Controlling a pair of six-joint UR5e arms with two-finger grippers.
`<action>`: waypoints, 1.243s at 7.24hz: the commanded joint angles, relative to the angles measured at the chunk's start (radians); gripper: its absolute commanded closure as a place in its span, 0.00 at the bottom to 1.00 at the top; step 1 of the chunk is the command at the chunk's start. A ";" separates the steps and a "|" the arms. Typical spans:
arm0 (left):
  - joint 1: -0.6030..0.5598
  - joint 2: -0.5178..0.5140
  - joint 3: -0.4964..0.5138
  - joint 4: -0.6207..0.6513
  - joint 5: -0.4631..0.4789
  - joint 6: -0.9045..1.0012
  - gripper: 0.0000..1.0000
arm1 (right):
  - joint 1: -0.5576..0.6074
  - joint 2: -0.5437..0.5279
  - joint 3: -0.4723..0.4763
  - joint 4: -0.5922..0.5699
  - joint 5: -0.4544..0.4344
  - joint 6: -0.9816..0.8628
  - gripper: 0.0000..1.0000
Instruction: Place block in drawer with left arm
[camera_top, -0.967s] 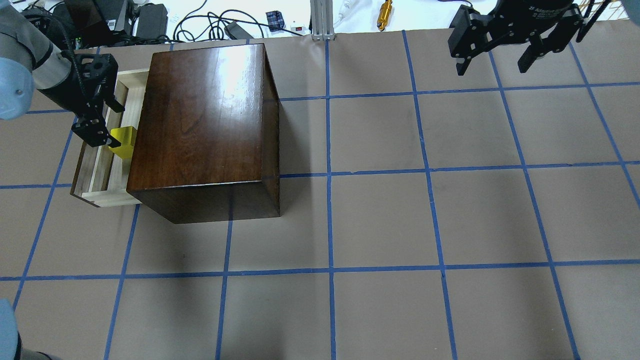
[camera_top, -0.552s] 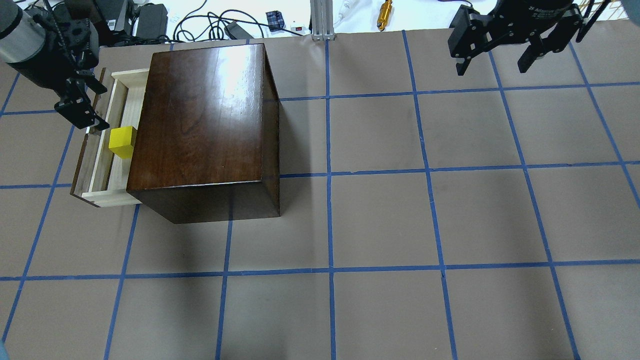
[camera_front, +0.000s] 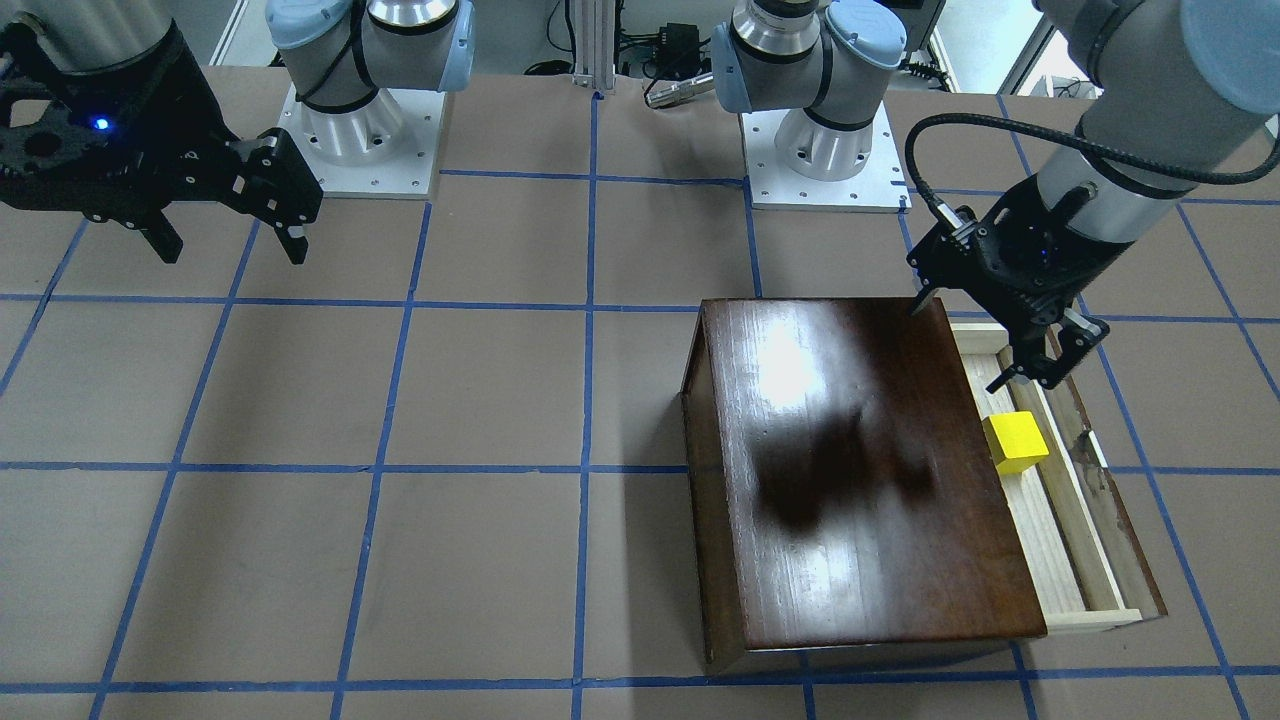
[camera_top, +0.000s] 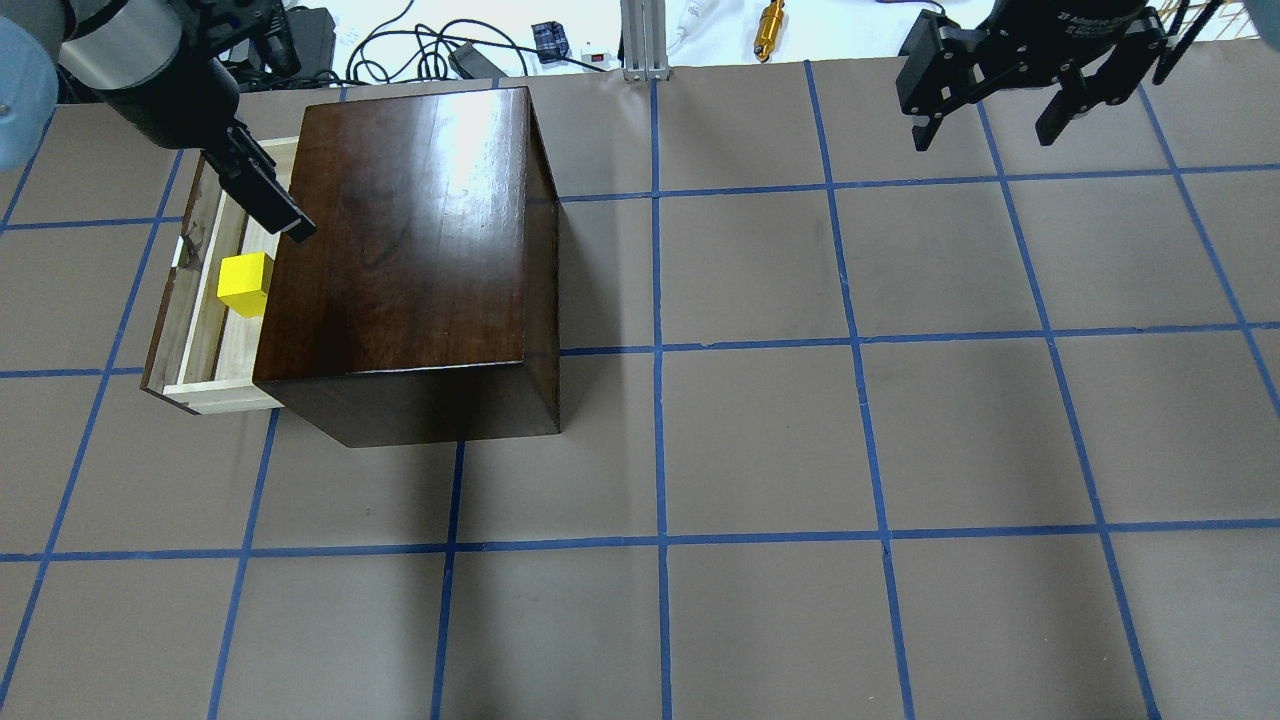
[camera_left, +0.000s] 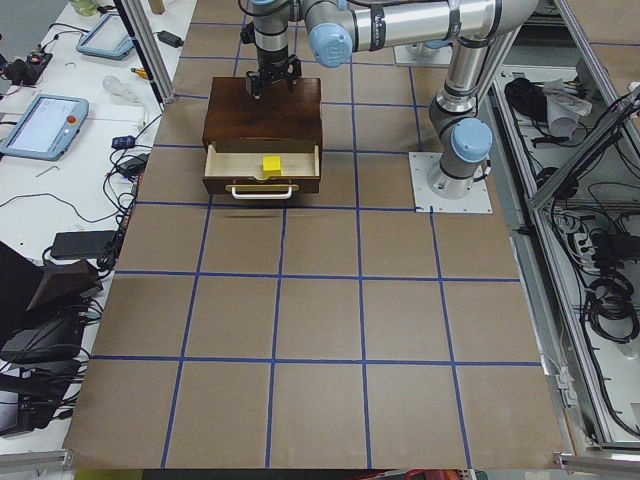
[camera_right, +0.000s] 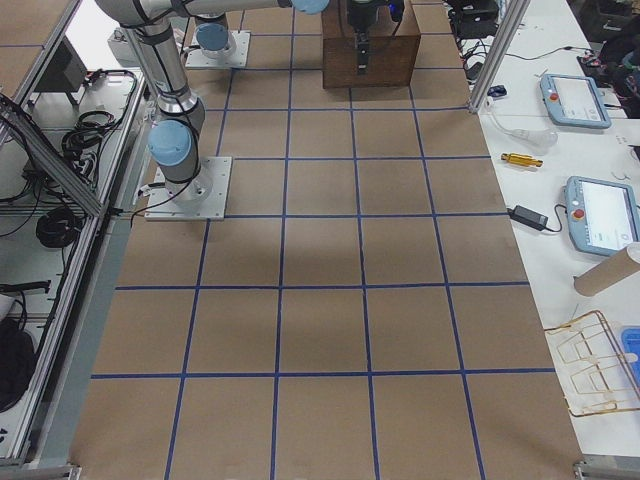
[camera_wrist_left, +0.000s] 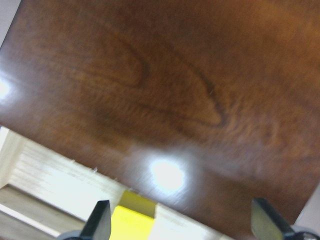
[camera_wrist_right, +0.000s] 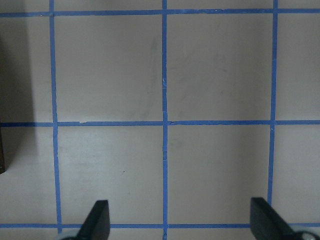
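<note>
Yellow block (camera_front: 1014, 443) lies in drawer (camera_front: 1092, 616) just past left gripper (camera_front: 1036, 370), jaws wide, empty; we judge placement done, only retreat left

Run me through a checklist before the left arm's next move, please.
1. The yellow block lies inside the drawer: ok.
2. The left gripper is open and empty: ok.
3. The left gripper is apart from the yellow block: ok.
4. The left gripper's clearance above the wooden box top: cannot tell.
5. The right gripper is open and far from the wooden box: ok.
</note>
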 joint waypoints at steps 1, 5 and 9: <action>-0.049 0.014 0.000 -0.045 0.001 -0.260 0.00 | -0.001 0.001 0.000 0.000 0.000 0.000 0.00; -0.122 0.037 0.003 -0.044 0.035 -0.621 0.00 | 0.000 0.001 0.000 0.000 -0.001 0.000 0.00; -0.125 0.035 0.032 -0.047 0.047 -0.943 0.00 | 0.000 0.000 0.000 0.000 -0.002 0.000 0.00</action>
